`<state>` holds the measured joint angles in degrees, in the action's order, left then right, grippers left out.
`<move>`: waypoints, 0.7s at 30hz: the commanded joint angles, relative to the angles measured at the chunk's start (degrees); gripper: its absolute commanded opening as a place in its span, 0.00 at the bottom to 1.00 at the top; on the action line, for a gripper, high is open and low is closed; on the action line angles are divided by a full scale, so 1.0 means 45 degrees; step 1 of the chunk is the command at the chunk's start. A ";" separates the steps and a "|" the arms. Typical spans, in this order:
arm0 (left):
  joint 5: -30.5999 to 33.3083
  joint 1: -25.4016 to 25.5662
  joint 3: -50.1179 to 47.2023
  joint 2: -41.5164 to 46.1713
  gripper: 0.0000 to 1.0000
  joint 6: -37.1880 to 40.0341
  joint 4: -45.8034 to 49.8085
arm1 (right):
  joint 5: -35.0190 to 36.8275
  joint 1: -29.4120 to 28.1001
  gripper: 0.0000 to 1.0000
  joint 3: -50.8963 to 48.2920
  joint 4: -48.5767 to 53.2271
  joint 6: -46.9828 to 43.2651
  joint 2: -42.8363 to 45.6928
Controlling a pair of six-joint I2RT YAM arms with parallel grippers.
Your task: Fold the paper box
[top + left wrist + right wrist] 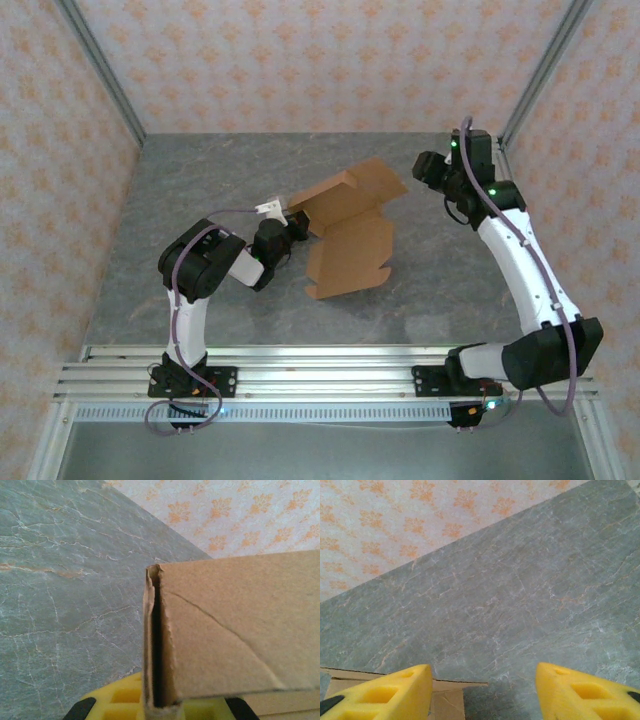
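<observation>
Grey-green surface point(214, 325), smooth and marble-veined, walled by pale wallpaper point(300, 60) with orange motifs; the paper box point(350, 250) sits at its middle, plain tan cardboard, a notched sheet bent along a crease, its long axis running from the near middle toward the far right; the near panel lies flat, the far panel seems tilted up, though from above that is hard to judge; the left jaws, at the box's left edge, are pinched tight on a doubled, rough-cut flap point(160, 645); the right jaws, yellow and blocky, stand half apart with nothing between them, near the box's far-right corner.
</observation>
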<state>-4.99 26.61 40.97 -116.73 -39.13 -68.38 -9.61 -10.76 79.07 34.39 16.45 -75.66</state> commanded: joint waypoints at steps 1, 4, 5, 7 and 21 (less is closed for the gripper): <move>-0.0154 -0.0142 0.0135 -0.0008 0.00 0.0083 0.0625 | -0.0835 0.0167 0.57 0.0031 -0.0173 -0.0117 -0.0523; -0.0331 -0.0134 0.0260 -0.0124 0.00 0.0064 0.0665 | -0.1276 0.0185 0.57 0.0212 -0.0037 -0.0439 -0.0927; -0.0398 -0.0138 0.0301 -0.0167 0.00 0.0049 0.0668 | -0.1363 0.0187 0.57 0.0249 0.0020 -0.0518 -0.1026; -0.0532 -0.0153 0.0335 -0.0197 0.00 0.0006 0.0693 | -0.1499 0.0185 0.57 0.0296 0.0115 -0.0686 -0.1256; -0.1253 -0.0210 0.0953 -0.0408 0.00 -0.0131 0.1266 | -0.3400 0.0093 0.58 0.0073 0.0259 -0.1136 -0.2166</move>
<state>-9.04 25.98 44.29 -117.49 -39.55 -65.01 -22.04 -10.09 79.35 34.68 13.19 -85.69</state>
